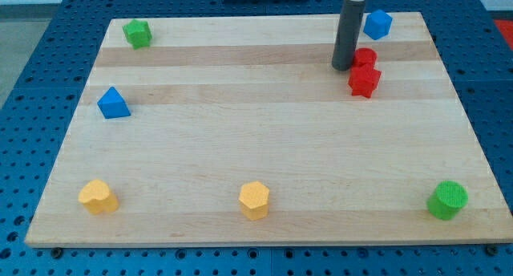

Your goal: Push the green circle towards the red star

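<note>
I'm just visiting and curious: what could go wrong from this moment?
My tip sits beside two red blocks at the view's top right, so moving off could knock them. The green circle lies near the board's bottom-right corner, and a poorly aimed push might slide it off the edge.

Rod cut off at the view's top

The rod (pixel 348 35) partly hides a red block (pixel 365 57); its round shape can be made out.

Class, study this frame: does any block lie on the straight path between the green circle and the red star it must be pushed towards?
No visible block does. The green circle sits at the view's bottom right; the red star lies up and slightly left, with bare board between. My tip rests beside the other red block, far from the circle.
</note>
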Motion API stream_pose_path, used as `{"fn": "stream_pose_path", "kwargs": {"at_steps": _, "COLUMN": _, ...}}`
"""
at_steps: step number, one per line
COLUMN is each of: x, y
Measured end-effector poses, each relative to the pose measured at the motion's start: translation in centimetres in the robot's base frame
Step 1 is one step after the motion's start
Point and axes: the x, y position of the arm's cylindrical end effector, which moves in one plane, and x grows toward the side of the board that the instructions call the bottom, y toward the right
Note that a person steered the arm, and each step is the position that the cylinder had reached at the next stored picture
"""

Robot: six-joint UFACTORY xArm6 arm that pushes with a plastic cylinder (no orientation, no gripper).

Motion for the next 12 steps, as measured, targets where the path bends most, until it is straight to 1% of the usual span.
{"fn": "stream_pose_path", "kwargs": {"at_steps": 1, "x": -0.3, "y": -0.1}}
{"fn": "stream_pose_path", "kwargs": {"at_steps": 2, "x": 0.6, "y": -2.9}}
{"fn": "stream_pose_path", "kwargs": {"at_steps": 3, "x": 4.9, "y": -5.3}}
{"fn": "stream_pose_path", "kwargs": {"at_steps": 4, "x": 9.4, "y": -3.1}}
{"fn": "stream_pose_path", "kwargs": {"at_steps": 5, "x": 11.7, "y": 5.2}}
{"fn": "stream_pose_path", "kwargs": {"at_steps": 6, "x": 13.6, "y": 16.8}}
{"fn": "stream_pose_path", "kwargs": {"at_steps": 7, "x": 18.3, "y": 21.5}}
{"fn": "stream_pose_path", "kwargs": {"at_steps": 8, "x": 25.8, "y": 19.6}}
{"fn": "stream_pose_path", "kwargs": {"at_steps": 9, "x": 28.6, "y": 17.0}}
{"fn": "stream_pose_path", "kwargs": {"at_steps": 10, "x": 27.3, "y": 11.9}}
{"fn": "stream_pose_path", "kwargs": {"at_steps": 11, "x": 23.7, "y": 6.0}}
{"fn": "stream_pose_path", "kwargs": {"at_steps": 12, "x": 20.9, "y": 1.5}}
